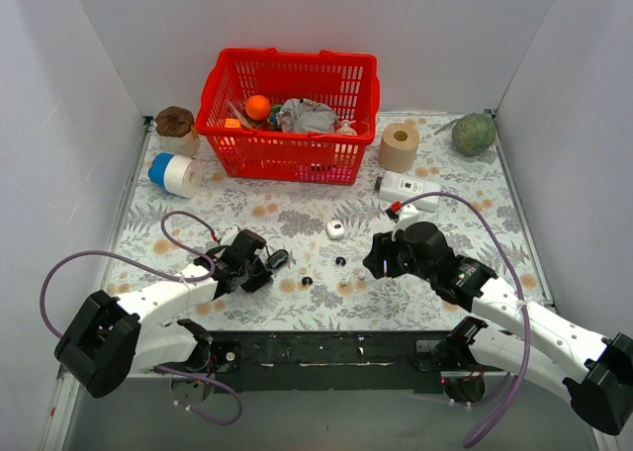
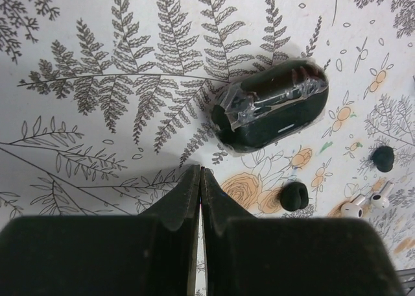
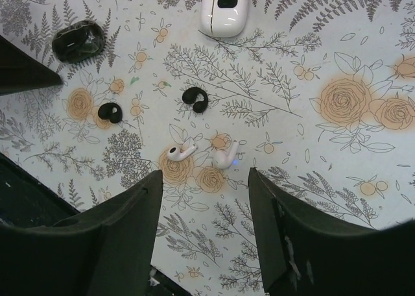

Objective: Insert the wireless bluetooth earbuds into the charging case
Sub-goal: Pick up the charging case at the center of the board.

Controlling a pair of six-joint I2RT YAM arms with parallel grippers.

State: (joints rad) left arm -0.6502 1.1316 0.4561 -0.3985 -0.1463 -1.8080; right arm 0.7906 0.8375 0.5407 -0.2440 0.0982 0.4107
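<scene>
Fingers of left gripper (image 2: pixel 200 176) meet, empty, near black case (image 2: pixel 269 108); right gripper (image 3: pixel 204 176) gapes near white earbuds (image 3: pixel 181 152).

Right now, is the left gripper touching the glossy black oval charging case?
Apart. Left wrist view shows patterned cloth between the closed left gripper and the black charging case.

Floral table (image 1: pixel 475 189) carries black earbuds (image 3: pixel 194 98), white earbuds (image 3: pixel 182 152), black case (image 3: pixel 78 41), white case (image 3: pixel 224 9), basket (image 1: pixel 287 156).
</scene>
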